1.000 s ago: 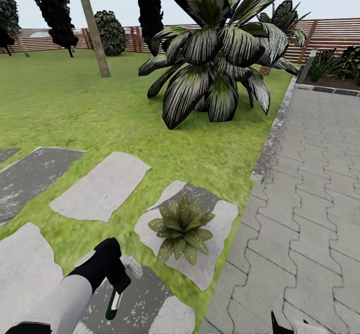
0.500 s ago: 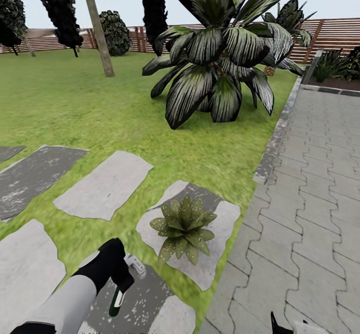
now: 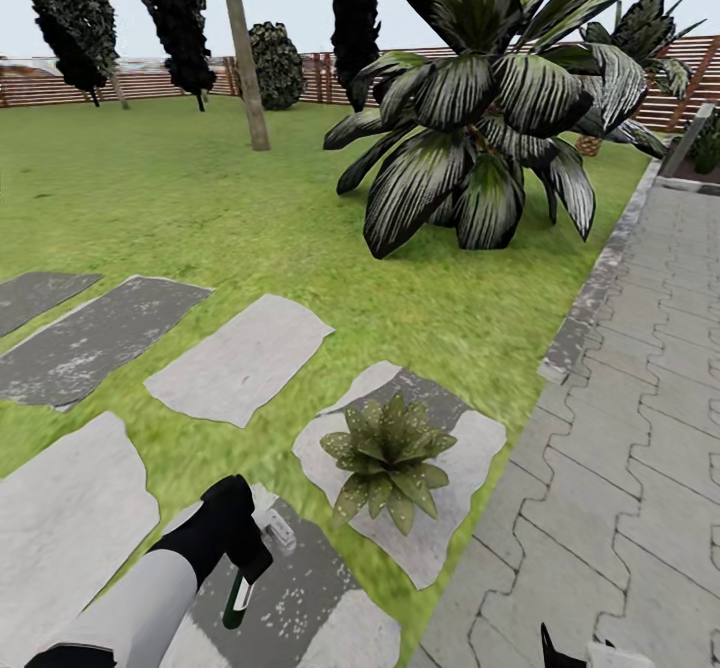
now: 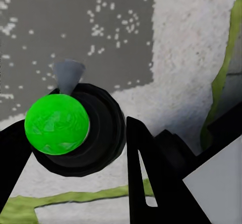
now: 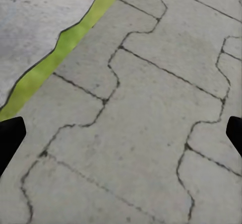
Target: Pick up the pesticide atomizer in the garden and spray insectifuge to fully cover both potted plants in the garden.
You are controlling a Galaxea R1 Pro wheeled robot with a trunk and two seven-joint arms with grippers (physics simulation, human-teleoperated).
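Over a grey stepping stone [image 3: 300, 588], left gripper [image 3: 240, 558] clamps the pesticide atomizer [image 3: 237, 600], green end down, just beside a potted plant [image 3: 388, 458]. Right gripper [image 5: 121, 131] hangs over paving [image 3: 640, 428] w/ fingertips wide apart.

Striped shrub [image 3: 480, 108] stands beside grey paving [image 3: 640, 428].

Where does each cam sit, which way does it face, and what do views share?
Head: on the head, looking forward and down at the garden; potted plant ahead; left gripper holds the pesticide atomizer.
Left wrist: along the fingers, at the atomizer's end and stepping stone.
Right wrist: down at paving; fingertips at the edges.
Shared: atomizer, head and left wrist.
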